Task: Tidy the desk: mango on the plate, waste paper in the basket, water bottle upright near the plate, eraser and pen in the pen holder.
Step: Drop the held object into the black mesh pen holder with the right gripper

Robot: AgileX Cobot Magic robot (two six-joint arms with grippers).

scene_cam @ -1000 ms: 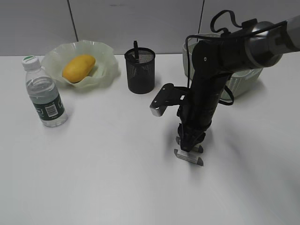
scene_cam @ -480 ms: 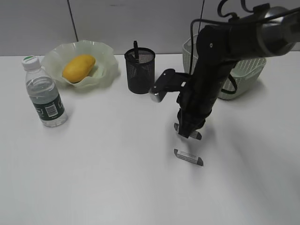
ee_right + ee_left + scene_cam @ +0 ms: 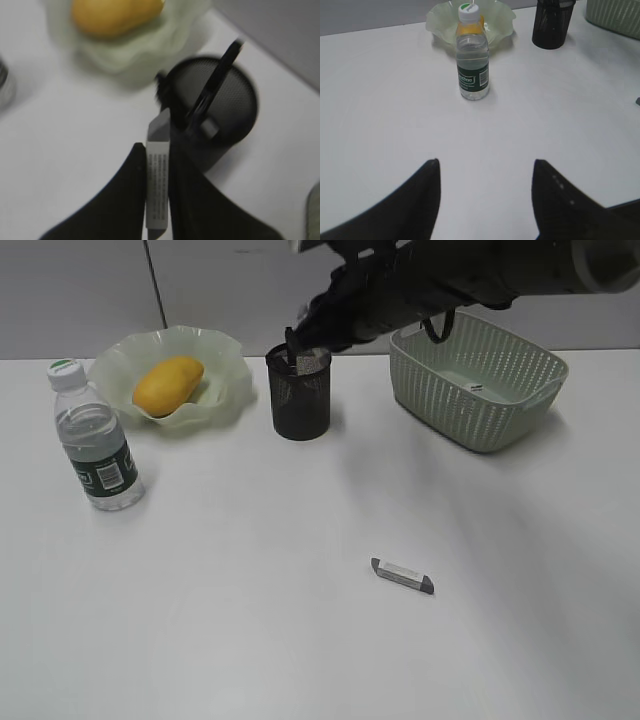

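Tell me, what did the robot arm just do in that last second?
The right gripper rose from the desk, shut on an eraser, and swung up-left to above the pen holder. A second eraser, mango, plate, water bottle and basket stayed put.

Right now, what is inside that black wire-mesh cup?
A dark pen stands slanted inside the black wire-mesh cup. The right gripper holds a grey-and-white eraser above its rim. The mesh hides the cup's bottom.
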